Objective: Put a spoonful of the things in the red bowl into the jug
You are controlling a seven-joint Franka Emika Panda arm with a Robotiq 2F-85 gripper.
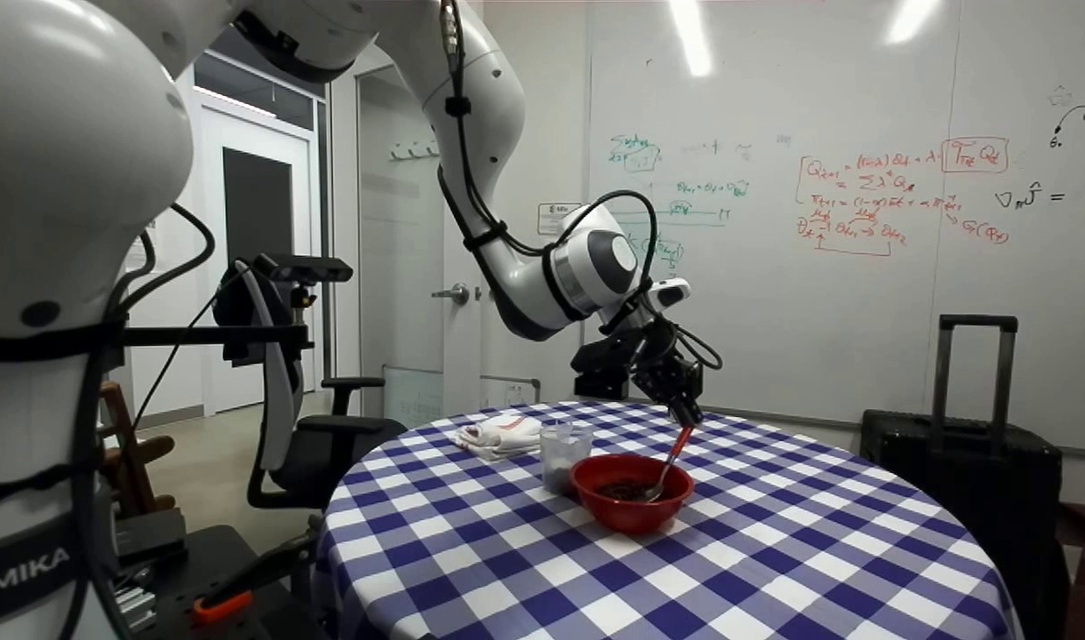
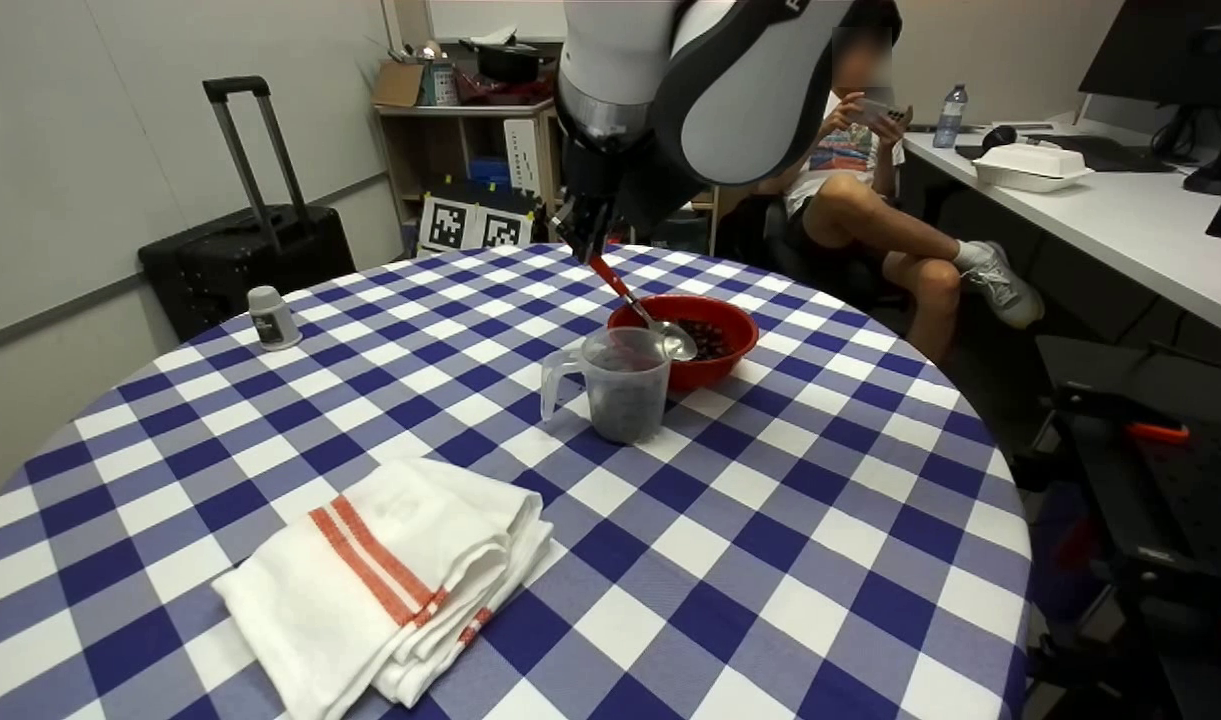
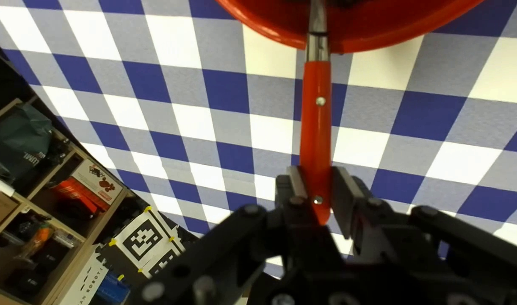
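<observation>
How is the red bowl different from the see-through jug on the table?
The red bowl is solid red and wide; the jug is cloudy see-through and narrower. The jug has a handle on its side, while no handle shows on the bowl. The spoon dips into the bowl, not the jug. Both stand upright with open tops on the checked tablecloth.

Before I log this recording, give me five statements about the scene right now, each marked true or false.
1. The jug stands beside the bowl. True.
2. The jaws are closed on the spoon. True.
3. The spoon reaches into the jug. False: it reaches into the bowl.
4. The towel lies folded on the tablecloth. True.
5. The bowl is empty. False: it holds small dark pieces.
</observation>
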